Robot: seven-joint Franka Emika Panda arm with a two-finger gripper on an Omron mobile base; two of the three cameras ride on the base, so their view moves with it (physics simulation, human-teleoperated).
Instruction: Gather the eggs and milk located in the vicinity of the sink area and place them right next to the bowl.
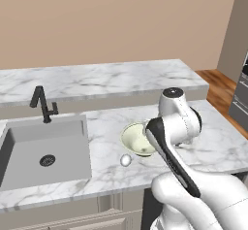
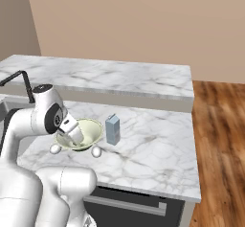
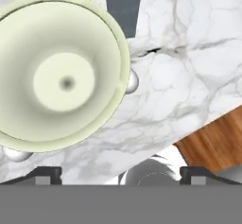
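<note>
Right base view shows the bowl (image 2: pixel 86 131) on the marble counter (image 2: pixel 153 144) with all three gathered things close around it: one egg (image 2: pixel 55 149) just beside its left edge, a second egg (image 2: pixel 96 151) just beside its front right edge, and the milk (image 2: pixel 112 129) standing upright just to its right. Whether either egg touches the rim I cannot tell. In the hand view the bowl (image 3: pixel 56 72) sits below the camera, with one egg (image 3: pixel 131 81) peeking from under its rim on one side and the other egg (image 3: pixel 16 153) at the lower left; the dark upright shape at the top is probably the milk carton seen end-on.

So the gathering looks done: nothing of the task is left near the sink (image 1: pixel 43 151), which lies well apart to the left with its basin bare.

The gripper (image 3: pixel 120 175) hangs above the bowl with its fingertips (image 3: pixel 47 175) spread wide and nothing between them. What remains, by my reading, is only for the arm to draw clear.
</note>
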